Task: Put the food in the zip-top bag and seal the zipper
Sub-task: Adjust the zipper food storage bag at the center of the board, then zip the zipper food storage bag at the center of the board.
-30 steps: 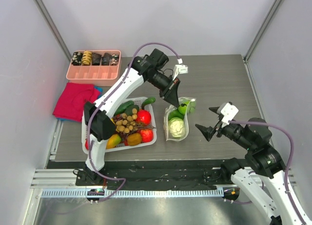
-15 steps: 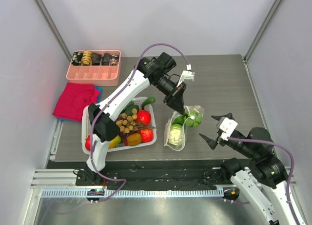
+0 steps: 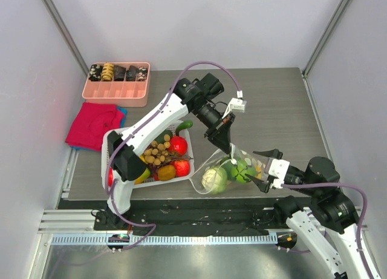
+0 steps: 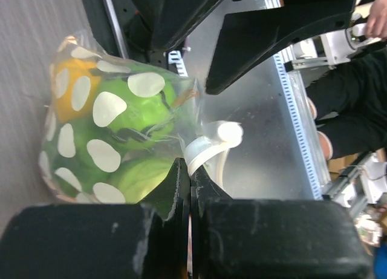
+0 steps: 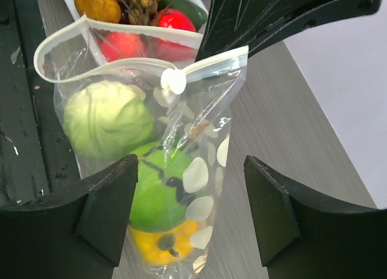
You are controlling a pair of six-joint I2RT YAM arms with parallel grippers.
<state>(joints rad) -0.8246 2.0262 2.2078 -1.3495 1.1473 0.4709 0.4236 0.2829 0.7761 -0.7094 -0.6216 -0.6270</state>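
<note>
Jaws of the left gripper (image 3: 226, 141) are clamped tight on the mouth edge of the zip-top bag (image 3: 234, 167). The bag slants down from them to the near edge of the desk (image 3: 284, 103), just beside the white basket (image 3: 106, 147), with its zipper (image 5: 121, 28) gaping. Jaws of the right gripper (image 3: 264, 167) stand apart, flanking the bag's lower end, and the bag holds a pale cabbage (image 3: 214, 179), a green pepper (image 5: 158, 197) and a yellow pepper (image 5: 160, 246).

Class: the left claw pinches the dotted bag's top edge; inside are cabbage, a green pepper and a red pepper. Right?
No: the third is a yellow pepper, not red, per the right wrist view. The left claw pinches the dotted bag at its top edge, with cabbage and green pepper inside.
</note>
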